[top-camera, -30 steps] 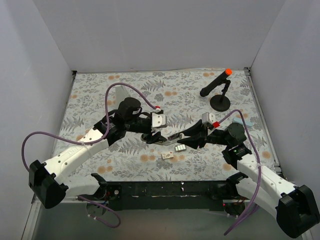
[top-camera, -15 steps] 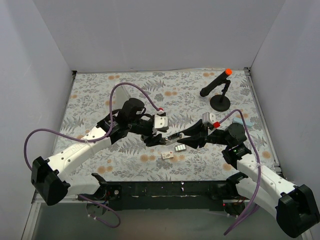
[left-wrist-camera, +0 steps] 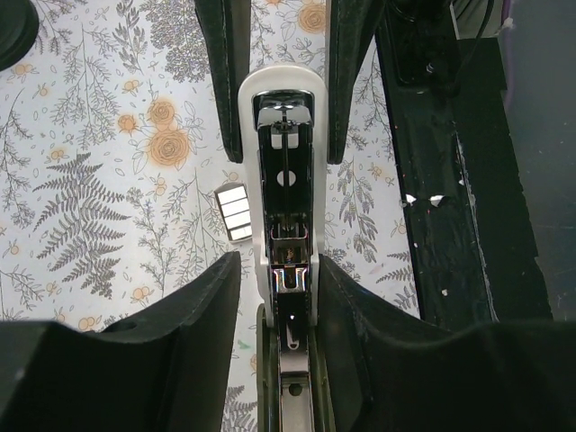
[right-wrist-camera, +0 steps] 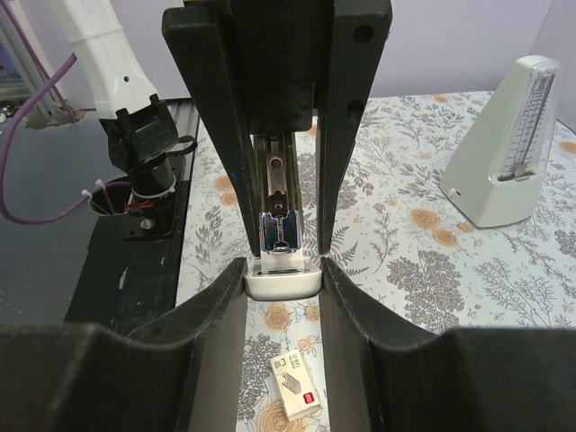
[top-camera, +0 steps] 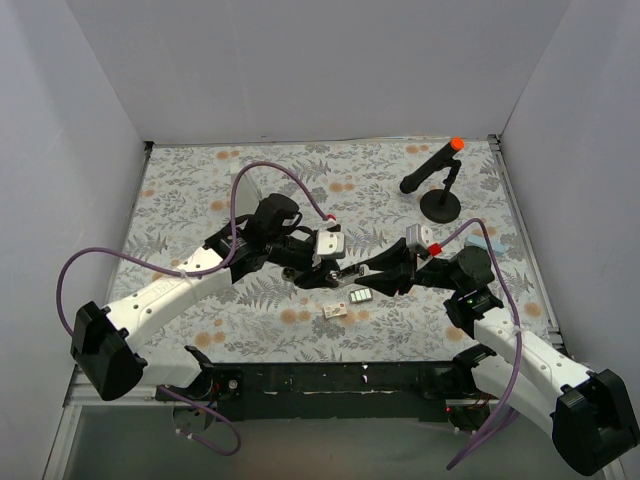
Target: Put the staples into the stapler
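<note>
The staples are seen as a small tray of silvery-green strips. They lie flat on the floral surface, just beside the right gripper on its side towards the arm bases, and are touched by neither gripper. A small whitish packet with a red mark is laid near the tray, a little further from the right gripper and likewise free. In the left wrist view the tray is found just beside the stapler, level with the gap between the two grippers.

The stapler is held between the two grippers, with its metal channel exposed to both wrist cameras. Its rounded white end is clamped between the fingers of the right gripper, which are pressed against both of its sides. The left gripper is set around the other part of the stapler, one finger on each side and very close to it. Whether the stapler is gripped there cannot be told. The two grippers are faced towards each other, fingertips near one another.

A tall grey-white metronome is stood well apart, behind the left gripper. A black stand with an orange tip is placed beyond the right gripper.
</note>
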{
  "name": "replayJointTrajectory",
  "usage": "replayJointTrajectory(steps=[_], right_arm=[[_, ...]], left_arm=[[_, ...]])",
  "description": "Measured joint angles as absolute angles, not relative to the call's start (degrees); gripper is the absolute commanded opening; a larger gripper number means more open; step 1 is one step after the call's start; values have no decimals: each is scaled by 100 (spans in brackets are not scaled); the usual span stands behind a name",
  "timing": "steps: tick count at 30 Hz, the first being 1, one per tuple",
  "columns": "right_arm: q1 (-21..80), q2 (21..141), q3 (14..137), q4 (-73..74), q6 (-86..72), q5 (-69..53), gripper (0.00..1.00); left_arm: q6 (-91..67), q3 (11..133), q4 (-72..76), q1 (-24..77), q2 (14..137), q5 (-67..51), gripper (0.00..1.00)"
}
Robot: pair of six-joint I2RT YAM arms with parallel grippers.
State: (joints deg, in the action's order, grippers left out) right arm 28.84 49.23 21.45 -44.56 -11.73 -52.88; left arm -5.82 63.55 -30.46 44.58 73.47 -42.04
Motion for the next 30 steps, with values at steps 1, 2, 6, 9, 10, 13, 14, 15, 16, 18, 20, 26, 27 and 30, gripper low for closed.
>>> replayJointTrajectory(steps=[1, 2, 6, 9, 10, 13, 14, 15, 16, 18, 20, 26, 27, 30], right_arm=[[2884, 4923, 2145, -4471, -1175, -5288, 1], [2884, 4925, 2145, -4480, -1177, -5290, 1], [2884, 4943, 2145, -4512, -1177, -5286, 1], [2882, 4967, 2143, -4512, -1175, -5282, 1], [2882, 4971, 2143, -4515, -1170, -5269, 1], [2884, 4993, 2132, -4515, -1160, -5266, 2], [2884, 4998, 2119, -4517, -1151, -5258, 6], [2884, 4998, 2091, -4515, -1129, -5242, 18], [2884, 4998, 2078, -4506, -1107, -5227, 29], [2891, 4998, 2069, -4456, -1037, -5196, 58], [2891, 4998, 2056, -4386, -1002, -5129, 69], [2888, 4952, 1852, -4200, -867, -4700, 82], [2888, 4899, 1820, -4132, -849, -4591, 82], [2888, 4606, 1728, -3795, -720, -4154, 83]], left_arm=[[-582, 6355, -3046, 4469, 7356, -4206, 38], [-585, 6355, -3046, 4477, 7363, -4206, 37], [-593, 6355, -3050, 4477, 7363, -4230, 21], [-600, 6359, -3105, 4482, 7363, -4239, 6], [-598, 6359, -3105, 4477, 7363, -4235, 3], [-585, 6361, -3133, 4480, 7363, -4204, 0], [-574, 6361, -3146, 4480, 7363, -4187, 0], [-558, 6361, -3173, 4482, 7363, -4139, 0], [-541, 6361, -3197, 4484, 7363, -4099, 0], [-508, 6359, -3240, 4499, 7360, -4014, 0], [-473, 6355, -3242, 4515, 7358, -3898, 0], [-314, 6182, -3487, 4517, 7319, -3129, 0], [-272, 6149, -3533, 4517, 7319, -2939, 0], [-187, 6128, -3695, 4517, 7349, -2375, 0]])
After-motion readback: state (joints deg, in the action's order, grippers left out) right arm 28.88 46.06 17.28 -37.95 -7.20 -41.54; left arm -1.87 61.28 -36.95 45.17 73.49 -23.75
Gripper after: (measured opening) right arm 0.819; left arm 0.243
